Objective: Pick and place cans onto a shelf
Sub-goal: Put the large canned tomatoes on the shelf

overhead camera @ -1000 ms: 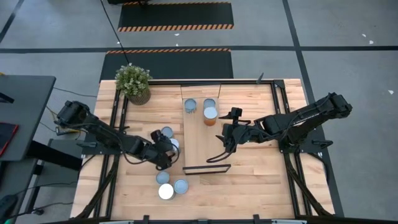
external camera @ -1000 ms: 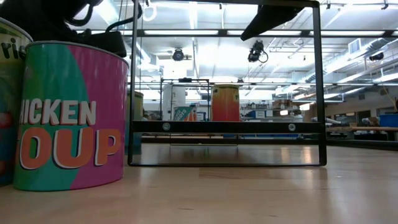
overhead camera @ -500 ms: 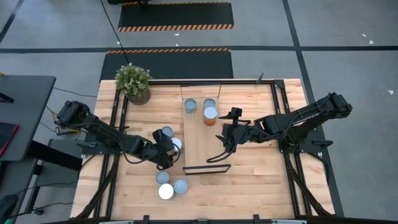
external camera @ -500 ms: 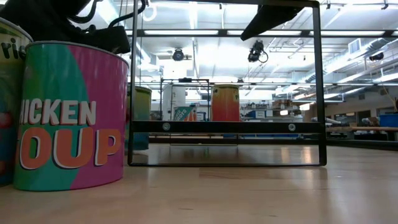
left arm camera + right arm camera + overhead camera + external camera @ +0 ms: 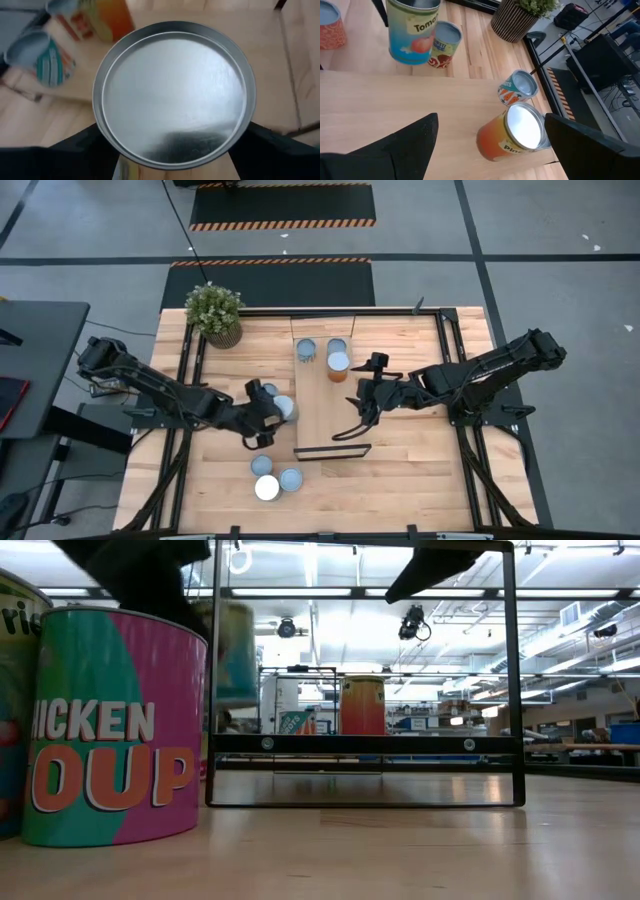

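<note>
The left gripper [image 5: 272,412] pinches a raised can [image 5: 174,97]; right gripper [image 5: 362,402] spread; nearest can [image 5: 110,725] reads "SOUP".

Eight cans: three on the shelf [image 5: 325,395]; one gripped can [image 5: 284,408]; one can beside it [image 5: 259,390]; three clustered cans [image 5: 276,478]; one potted plant [image 5: 215,313]; two arms.

Near pink-green can [image 5: 110,725] reads "ICKEN OUP" — blue can [image 5: 413,31] reads "Toma".
</note>
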`<state>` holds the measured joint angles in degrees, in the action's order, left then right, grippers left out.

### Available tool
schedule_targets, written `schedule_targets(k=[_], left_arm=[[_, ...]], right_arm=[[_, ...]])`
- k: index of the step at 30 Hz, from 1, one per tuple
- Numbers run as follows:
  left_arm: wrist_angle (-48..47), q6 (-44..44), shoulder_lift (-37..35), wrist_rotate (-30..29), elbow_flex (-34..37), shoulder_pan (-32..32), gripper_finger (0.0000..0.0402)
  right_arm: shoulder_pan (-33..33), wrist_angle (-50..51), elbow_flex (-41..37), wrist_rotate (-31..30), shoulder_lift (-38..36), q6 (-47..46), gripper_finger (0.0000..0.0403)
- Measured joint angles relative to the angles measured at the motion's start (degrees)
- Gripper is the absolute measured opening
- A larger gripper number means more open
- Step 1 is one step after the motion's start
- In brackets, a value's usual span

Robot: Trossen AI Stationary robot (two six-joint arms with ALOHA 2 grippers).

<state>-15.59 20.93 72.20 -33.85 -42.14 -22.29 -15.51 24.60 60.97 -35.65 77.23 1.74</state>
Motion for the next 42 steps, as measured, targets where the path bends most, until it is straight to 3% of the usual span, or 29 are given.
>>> schedule_targets(k=[3, 8, 20, 42], left_arm=[[6.2, -4.2, 1.1, 2.2, -0.3, 2.1, 0.0312], [13.6, -8.2, 5.5, 10.8, -0.3, 7.9, 0.0311], [19.0, -13.3, 10.1, 21.4, -0.3, 13.8, 0.0315], [19.5, -14.0, 11.6, 20.4, -0.2, 14.5, 0.0316]], right_arm=[[0.5, -1.7, 0.0, 2.4, 0.5, 0.3, 0.0373], [1.1, -3.0, 0.0, 4.4, 1.9, 1.8, 0.0373], [2.7, -5.3, 0.0, 4.3, 3.3, 3.9, 0.0373], [2.6, -5.5, 0.0, 5.3, 3.3, 3.8, 0.0373]])
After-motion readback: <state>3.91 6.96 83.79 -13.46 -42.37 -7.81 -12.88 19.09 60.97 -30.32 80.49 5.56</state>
